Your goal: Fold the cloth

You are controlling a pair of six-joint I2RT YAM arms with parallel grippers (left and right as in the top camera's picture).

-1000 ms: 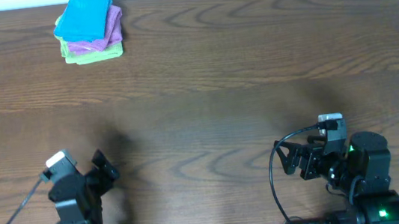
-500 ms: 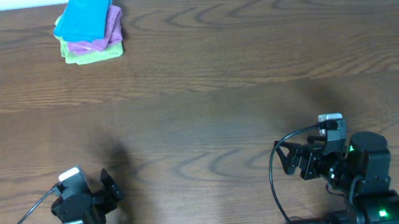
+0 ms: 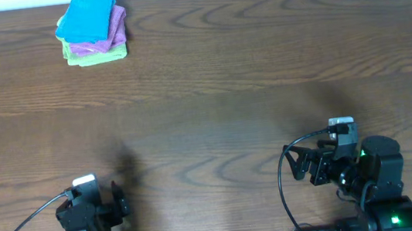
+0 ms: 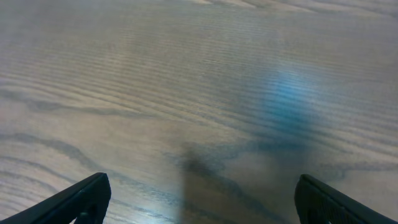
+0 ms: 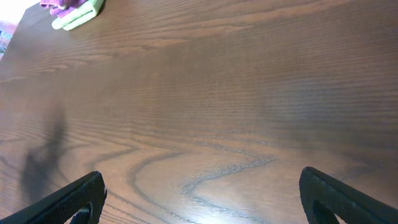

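Left claw (image 4: 202,190) and right claw (image 5: 200,186) gape, stacked cloths (image 3: 92,27) well apart.

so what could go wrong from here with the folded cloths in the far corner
1. The stack of blue, purple and green folded cloths sits by the far left edge of the brown wooden table; a clumsy nudge could push it off.
2. The cloths lie pressed together, so pinching the top one may drag the others.
3. The left gripper and right gripper, both open and empty, sit at the near edge; the reach looks long.
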